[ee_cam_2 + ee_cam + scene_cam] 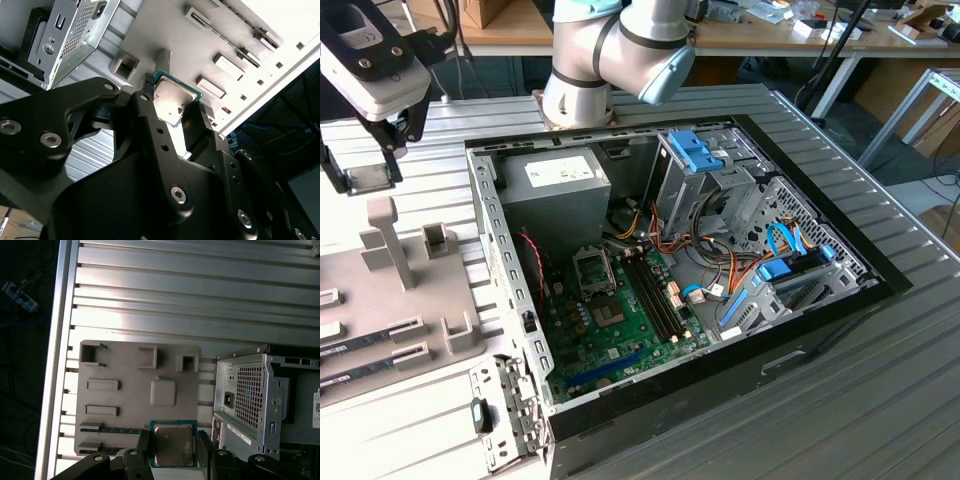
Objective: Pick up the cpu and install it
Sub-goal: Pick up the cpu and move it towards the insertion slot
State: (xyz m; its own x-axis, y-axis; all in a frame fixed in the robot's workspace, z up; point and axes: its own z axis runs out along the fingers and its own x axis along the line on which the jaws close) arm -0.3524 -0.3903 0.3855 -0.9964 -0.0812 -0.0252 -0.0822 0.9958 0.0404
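Note:
The cpu (pixel 173 444), a small square chip with a green edge and a silvery top plate, is clamped between the black fingers of my gripper (pixel 173 447), which is shut on it. The second wrist view shows the cpu (pixel 172 100) tilted between the fingers (pixel 201 117) of the gripper (pixel 173 106). In the exterior view the gripper (pixel 365 165) hangs at the far left with the cpu (pixel 366 179), above the grey fixture tray (pixel 390 290). The open computer case (pixel 500 240) holds the green motherboard (pixel 620 325) with its cpu socket (pixel 592 268).
The grey tray (pixel 130 365) has a bare square pad (pixel 163 392), upright holders and memory sticks (pixel 370 340) in slots. The power supply (pixel 565 180), blue drive bays (pixel 700 150) and cables crowd the case. The arm's base (pixel 580 90) stands behind the case on the ribbed metal table.

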